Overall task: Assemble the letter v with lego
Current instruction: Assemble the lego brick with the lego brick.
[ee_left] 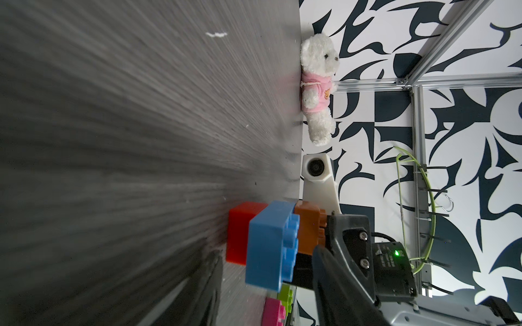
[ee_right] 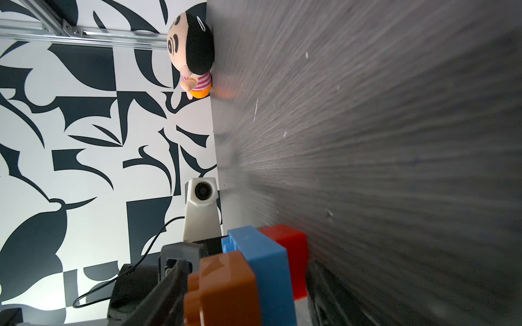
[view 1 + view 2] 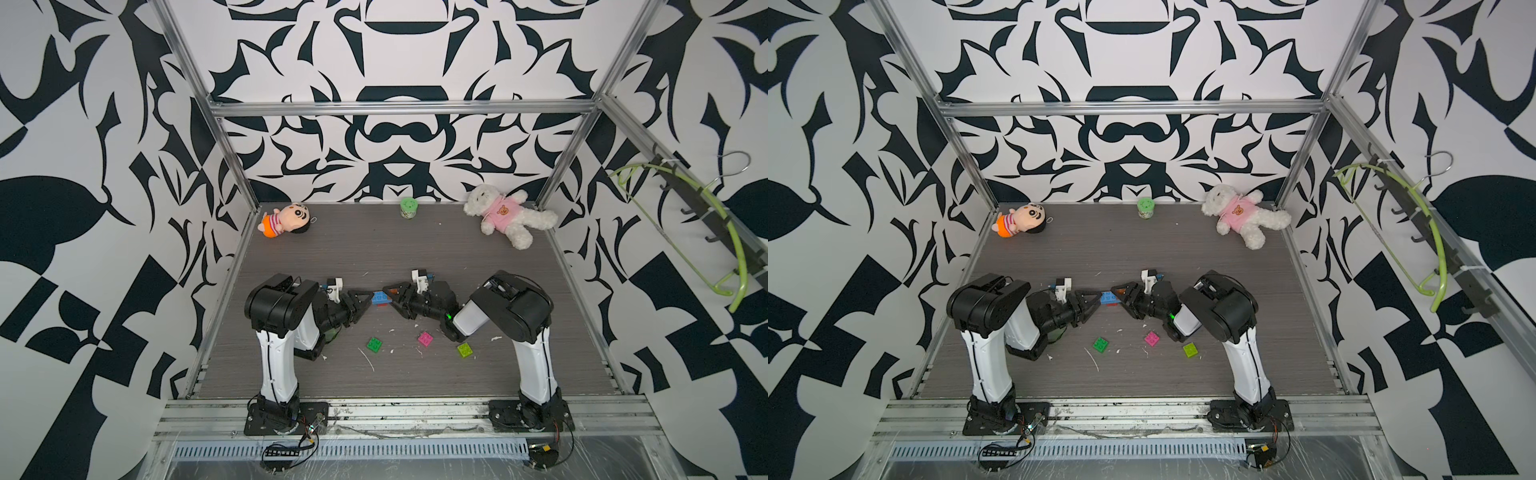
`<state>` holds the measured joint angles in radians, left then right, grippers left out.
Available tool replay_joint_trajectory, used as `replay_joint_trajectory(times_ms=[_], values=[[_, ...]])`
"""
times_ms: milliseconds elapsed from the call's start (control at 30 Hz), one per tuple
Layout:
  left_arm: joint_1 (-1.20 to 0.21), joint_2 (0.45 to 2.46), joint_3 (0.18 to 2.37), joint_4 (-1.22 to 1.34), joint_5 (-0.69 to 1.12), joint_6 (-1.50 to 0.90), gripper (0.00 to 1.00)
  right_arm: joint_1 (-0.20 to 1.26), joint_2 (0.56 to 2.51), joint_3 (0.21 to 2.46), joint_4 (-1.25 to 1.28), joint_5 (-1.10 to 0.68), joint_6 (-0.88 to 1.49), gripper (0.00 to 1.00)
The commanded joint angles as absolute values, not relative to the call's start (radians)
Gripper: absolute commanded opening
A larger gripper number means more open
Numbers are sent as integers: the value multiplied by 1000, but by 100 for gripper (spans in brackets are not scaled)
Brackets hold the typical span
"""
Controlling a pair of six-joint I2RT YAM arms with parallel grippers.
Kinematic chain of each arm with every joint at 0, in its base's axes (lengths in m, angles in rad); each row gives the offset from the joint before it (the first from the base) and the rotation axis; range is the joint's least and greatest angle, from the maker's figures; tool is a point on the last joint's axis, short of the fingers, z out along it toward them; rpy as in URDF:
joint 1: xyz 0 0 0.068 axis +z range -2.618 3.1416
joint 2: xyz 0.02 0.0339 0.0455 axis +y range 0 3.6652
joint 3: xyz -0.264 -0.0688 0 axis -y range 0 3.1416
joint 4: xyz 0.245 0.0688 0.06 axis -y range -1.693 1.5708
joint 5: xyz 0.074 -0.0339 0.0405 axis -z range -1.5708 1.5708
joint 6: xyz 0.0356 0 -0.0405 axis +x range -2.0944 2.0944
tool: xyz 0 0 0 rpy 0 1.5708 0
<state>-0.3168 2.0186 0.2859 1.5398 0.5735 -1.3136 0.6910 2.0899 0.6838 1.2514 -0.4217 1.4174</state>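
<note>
The lego stack (image 3: pixel 379 299) (orange-brown brick (image 1: pixel 309 228) on blue brick (image 1: pixel 271 242) on red brick (image 1: pixel 240 231)) is parked mid-table, wedged between the left gripper (image 3: pixel 368 302) and right gripper (image 3: pixel 390 297), which are pointed tip to tip. In each wrist view it's bracketed by one finger (image 1: pixel 206 285) low against the table (image 3: pixel 374 249) and one over the top, but whether it's pinched or loose can't be told tbh.

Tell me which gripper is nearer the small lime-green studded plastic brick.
Right. The right gripper is at the joined blue, red and orange-brown bricks on the lime-green brick's side; the left gripper is on the far side.
</note>
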Motion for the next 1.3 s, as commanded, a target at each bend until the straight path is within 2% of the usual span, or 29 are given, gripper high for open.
replay_joint_trajectory(times_ms=[0,233,400,900,1067,1267], values=[[-324,2062,287,1439,559,-1295,55,697,2082,706,1315,-408,1425,66],[-325,2066,290,1439,560,-1296,55,701,2101,712,1331,-413,1433,59],[-325,2072,296,1439,561,-1298,55,703,2102,714,1313,-417,1428,59],[-325,2063,290,1439,558,-1298,55,706,2102,719,1300,-423,1421,50],[-303,2047,276,1439,558,-1301,65,706,2099,724,1296,-439,1408,49],[-222,1966,220,1438,590,-1299,69,678,2080,717,1295,-496,1329,46]])
